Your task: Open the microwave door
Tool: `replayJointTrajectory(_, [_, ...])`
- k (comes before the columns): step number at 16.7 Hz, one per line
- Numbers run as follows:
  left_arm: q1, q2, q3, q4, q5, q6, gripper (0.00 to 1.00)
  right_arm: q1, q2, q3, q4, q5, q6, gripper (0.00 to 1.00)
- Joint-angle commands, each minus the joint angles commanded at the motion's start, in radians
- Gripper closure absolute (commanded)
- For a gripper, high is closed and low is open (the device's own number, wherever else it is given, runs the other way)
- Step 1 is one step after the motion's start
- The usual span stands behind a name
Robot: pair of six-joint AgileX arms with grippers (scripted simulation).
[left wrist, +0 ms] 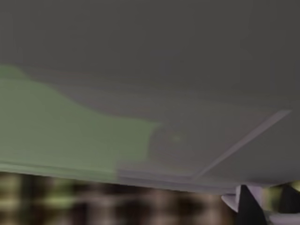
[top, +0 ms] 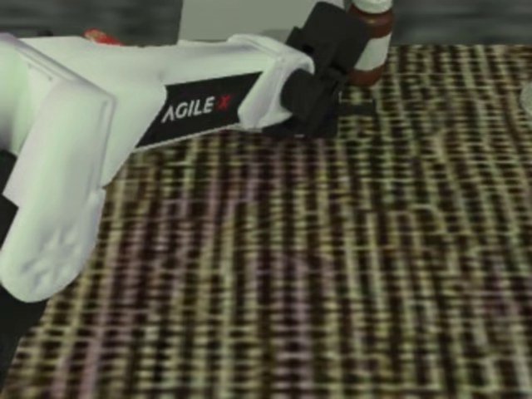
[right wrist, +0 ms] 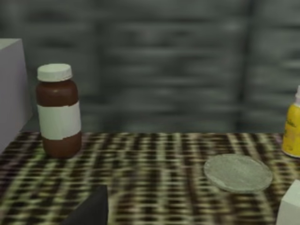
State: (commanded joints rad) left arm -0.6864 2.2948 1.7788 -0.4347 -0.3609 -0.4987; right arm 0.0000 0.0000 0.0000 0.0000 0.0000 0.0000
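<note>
The microwave (top: 241, 17) is a pale box at the table's far edge, partly covered by my left arm. My left gripper (top: 332, 100) is right at its front, next to the brown jar. In the left wrist view the microwave door (left wrist: 154, 47) fills almost the whole picture, with a lighter green patch on its outer face beside a grey shadow. My left gripper (left wrist: 267, 204) sits at the door's lower edge, with a pale white piece beside it. My right arm is outside the top view; only a dark part of my right gripper (right wrist: 93, 208) shows, low over the table.
A brown jar with a white lid and label (top: 371, 41) (right wrist: 58, 110) stands just right of the microwave (right wrist: 9, 89). Further right are a flat grey disc (right wrist: 238, 172), a yellow bottle (right wrist: 293, 129) and a white block (right wrist: 290, 206). A woven mat covers the table (top: 332, 274).
</note>
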Motion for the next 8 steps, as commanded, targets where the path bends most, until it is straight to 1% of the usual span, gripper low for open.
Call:
replayJointTrajectory(4, [0.012,-0.043,-0.066,0.045,0.027,0.042,1.0,0.0,0.0,0.0,0.0,0.0,0.0,0.0])
replayJointTrajectory(8, [0.012,-0.045,-0.068,0.047,0.028,0.043,1.0,0.0,0.0,0.0,0.0,0.0,0.0,0.0])
